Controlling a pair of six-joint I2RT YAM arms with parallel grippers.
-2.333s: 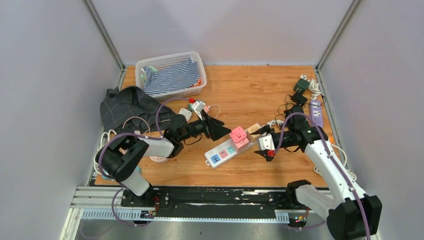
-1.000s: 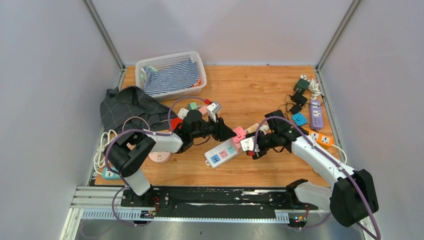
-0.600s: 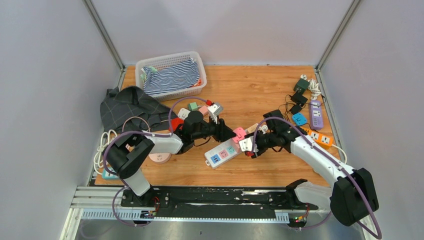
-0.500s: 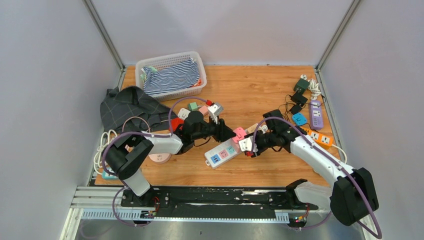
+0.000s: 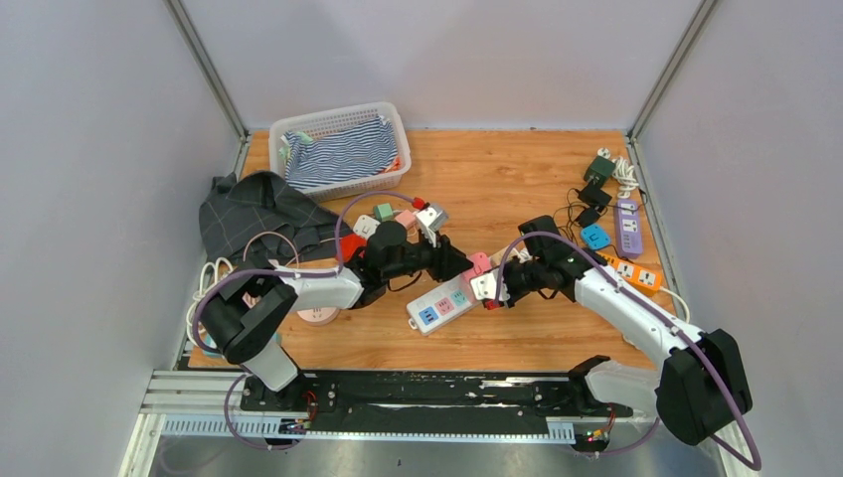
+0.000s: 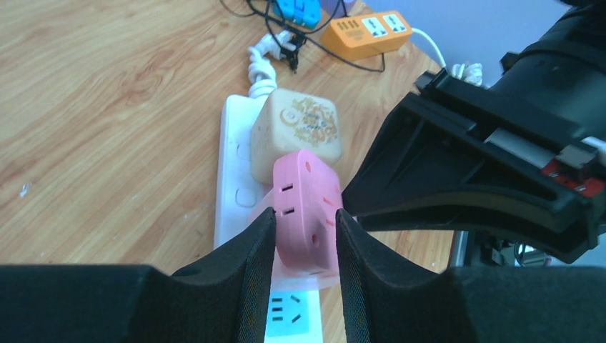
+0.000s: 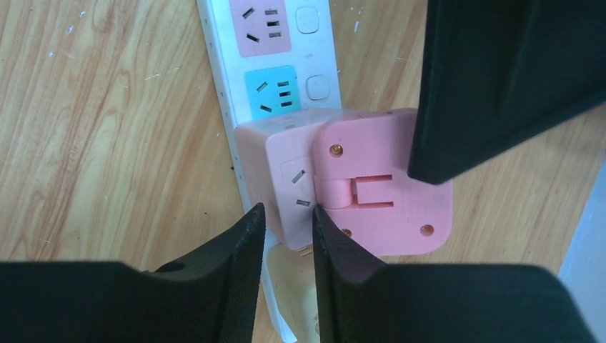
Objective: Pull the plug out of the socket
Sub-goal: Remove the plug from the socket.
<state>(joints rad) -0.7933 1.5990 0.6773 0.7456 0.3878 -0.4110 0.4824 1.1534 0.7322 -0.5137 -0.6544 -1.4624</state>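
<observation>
A white power strip (image 5: 437, 305) lies mid-table with a pink plug (image 5: 479, 263) standing in it. In the left wrist view my left gripper (image 6: 306, 221) is shut on the darker pink plug (image 6: 307, 179), one finger on each side. A beige cube plug (image 6: 296, 139) sits just behind it on the strip (image 6: 232, 164). In the right wrist view my right gripper (image 7: 288, 214) has closed narrowly around the pale pink socket block (image 7: 286, 171) under the darker pink plug (image 7: 386, 193). The left gripper's black finger (image 7: 500, 78) fills that view's upper right.
A white basket (image 5: 328, 116) with striped cloth stands at the back left, beside a dark garment (image 5: 253, 214). Small adapters (image 5: 383, 211) lie behind the left arm. Purple (image 5: 627, 224), blue (image 5: 594, 237) and orange (image 5: 636, 273) strips with cables crowd the right edge.
Both arms have come in to the pink plug from either side. The right gripper has slid left and narrowed its jaws a lot. The left gripper's jaws have closed a lot on the plug.
</observation>
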